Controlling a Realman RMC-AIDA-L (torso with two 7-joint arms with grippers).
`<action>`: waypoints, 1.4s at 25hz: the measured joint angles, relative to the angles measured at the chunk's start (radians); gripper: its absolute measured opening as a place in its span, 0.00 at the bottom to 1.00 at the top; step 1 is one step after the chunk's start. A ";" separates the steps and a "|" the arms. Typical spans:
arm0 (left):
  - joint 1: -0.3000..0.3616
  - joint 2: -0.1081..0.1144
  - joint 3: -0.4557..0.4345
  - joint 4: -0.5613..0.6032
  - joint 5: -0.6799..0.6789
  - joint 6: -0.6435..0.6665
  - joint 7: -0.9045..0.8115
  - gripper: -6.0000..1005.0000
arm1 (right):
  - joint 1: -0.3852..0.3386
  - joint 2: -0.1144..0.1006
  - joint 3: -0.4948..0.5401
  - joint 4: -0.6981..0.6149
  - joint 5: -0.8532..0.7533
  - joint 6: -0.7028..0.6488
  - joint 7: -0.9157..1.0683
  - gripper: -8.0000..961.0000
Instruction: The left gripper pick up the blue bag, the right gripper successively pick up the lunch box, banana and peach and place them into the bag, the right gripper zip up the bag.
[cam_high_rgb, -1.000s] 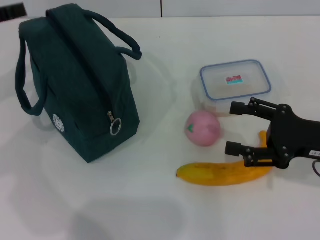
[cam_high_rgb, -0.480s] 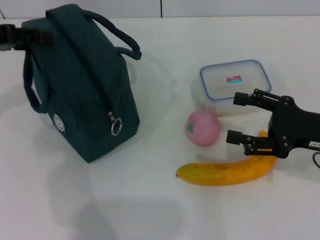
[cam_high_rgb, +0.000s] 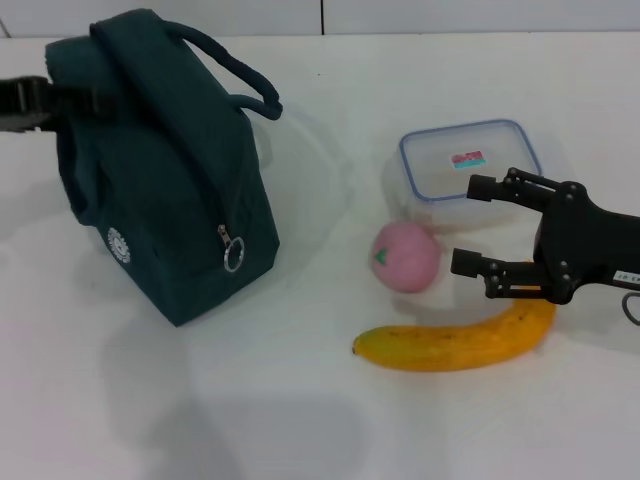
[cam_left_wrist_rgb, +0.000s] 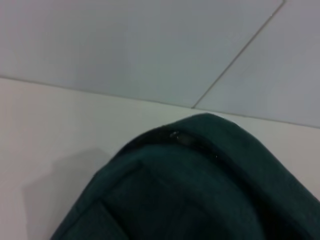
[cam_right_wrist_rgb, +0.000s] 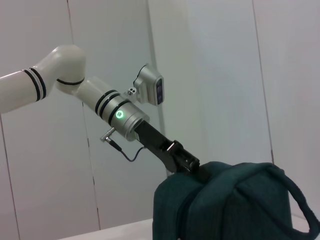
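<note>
The dark blue bag (cam_high_rgb: 160, 170) stands at the left of the white table, and its zip pull (cam_high_rgb: 231, 255) hangs at the near end. My left gripper (cam_high_rgb: 55, 98) is at the bag's far left upper end, touching it. The bag's top shows in the lower half of the left wrist view (cam_left_wrist_rgb: 200, 180). The right wrist view shows the left gripper (cam_right_wrist_rgb: 186, 164) on the bag's top (cam_right_wrist_rgb: 225, 205). My right gripper (cam_high_rgb: 463, 225) is open and empty, just right of the pink peach (cam_high_rgb: 405, 257), between the clear lunch box (cam_high_rgb: 470, 160) and the banana (cam_high_rgb: 460, 340).
The white table (cam_high_rgb: 300, 420) has bare room in front of the bag and at the back right. One bag handle (cam_high_rgb: 235, 75) arches over towards the lunch box. A pale panelled wall (cam_right_wrist_rgb: 210, 75) stands behind the table.
My left gripper came in from the left and now presses the bag's far end; the hanging left handle lies against the bag's side. My right gripper shifted towards the lunch box.
</note>
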 joint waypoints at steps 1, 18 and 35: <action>0.000 0.000 0.000 0.000 0.000 0.000 0.000 0.85 | 0.003 0.000 0.000 0.000 0.000 0.001 0.000 0.93; -0.032 -0.014 0.014 -0.035 0.006 0.115 -0.016 0.44 | 0.000 -0.006 0.066 0.005 0.002 -0.001 0.006 0.93; -0.048 -0.018 0.030 -0.050 -0.101 0.227 -0.023 0.04 | -0.018 0.001 0.233 0.095 0.090 0.306 0.247 0.93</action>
